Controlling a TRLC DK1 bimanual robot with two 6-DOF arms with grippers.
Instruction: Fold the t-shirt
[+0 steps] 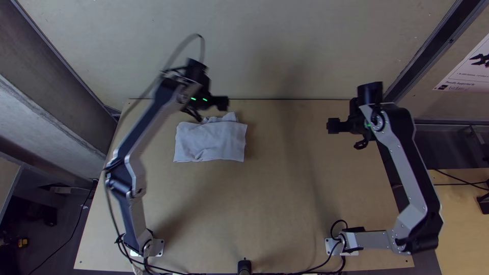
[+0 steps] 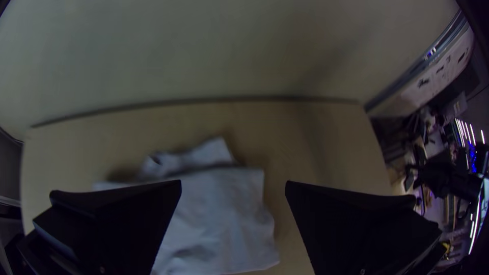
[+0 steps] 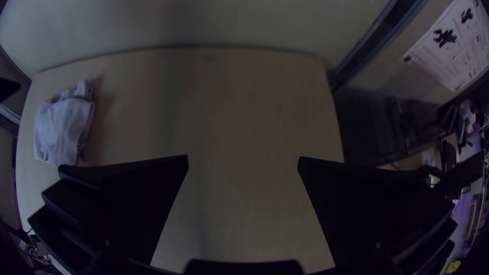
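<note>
With the left gripper (image 2: 233, 181) and right gripper (image 3: 243, 156) spread wide, the t-shirt (image 1: 211, 141), centre-left in the top view, could be rumpled if one layer alone is pinched.

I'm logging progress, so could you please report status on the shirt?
Shirt folded, far edge uneven. Left pincer open, near that edge. Right pincer open, well aside. Nothing gripped.

We see a light wooden table (image 1: 285, 203) with a straight far edge and a smooth, pale brown top. On its far left part we find the pale grey t-shirt (image 1: 211, 145), folded into a rough rectangle, with a rumpled bit poking out on its far side. Near the table's near edge we see the left arm's base (image 1: 158, 248) and the right arm's base (image 1: 332, 246), with black cables (image 1: 317, 267) between them.
</note>
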